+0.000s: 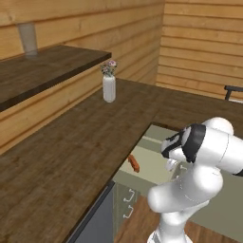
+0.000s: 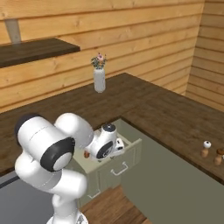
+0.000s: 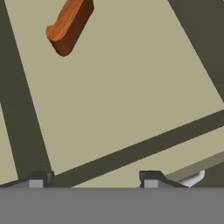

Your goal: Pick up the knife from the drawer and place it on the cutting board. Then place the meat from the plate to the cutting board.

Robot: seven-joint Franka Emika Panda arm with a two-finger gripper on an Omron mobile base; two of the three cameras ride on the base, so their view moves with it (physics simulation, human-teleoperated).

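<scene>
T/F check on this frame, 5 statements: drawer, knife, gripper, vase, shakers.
1. The drawer is pulled open. True.
2. The knife is clamped between the fingertips. False: in the hand view its orange handle lies on the drawer floor, apart from the gripper, whose tips have nothing between them.
3. The vase of flowers lies tipped over. False: it stands upright on the wooden counter.
4. Two small shakers stand on the counter at the right of the right base view. True.
5. The knife rests on a cutting board. False: it is in the drawer.
</scene>
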